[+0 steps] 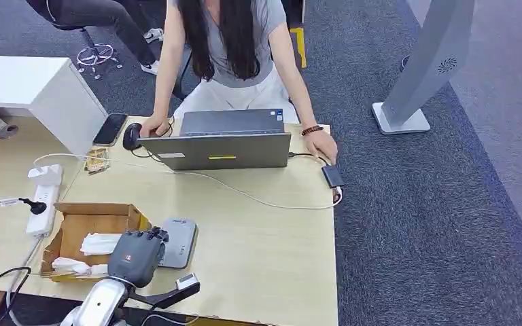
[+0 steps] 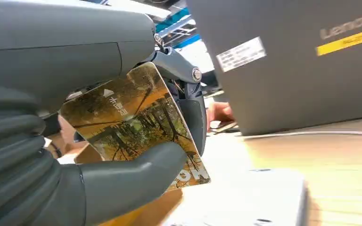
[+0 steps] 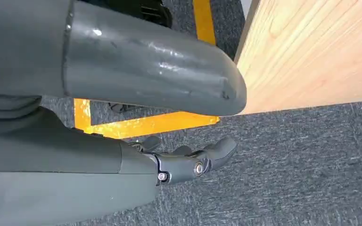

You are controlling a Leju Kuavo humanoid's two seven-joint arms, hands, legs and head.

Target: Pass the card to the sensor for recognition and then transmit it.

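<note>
My left hand hovers over the near part of the wooden table, at the left edge of the grey sensor pad. In the left wrist view the hand pinches a card printed with an autumn forest, thumb on its face and dark fingers behind it. The card hangs just above the pale sensor pad. My right hand hangs beside the table's edge over grey carpet, with its fingers apart and nothing in them.
A cardboard box with white packets sits left of the sensor. A person leans over an open laptop at the far side, hands on a mouse and the table. Cables, a power strip and a phone lie left.
</note>
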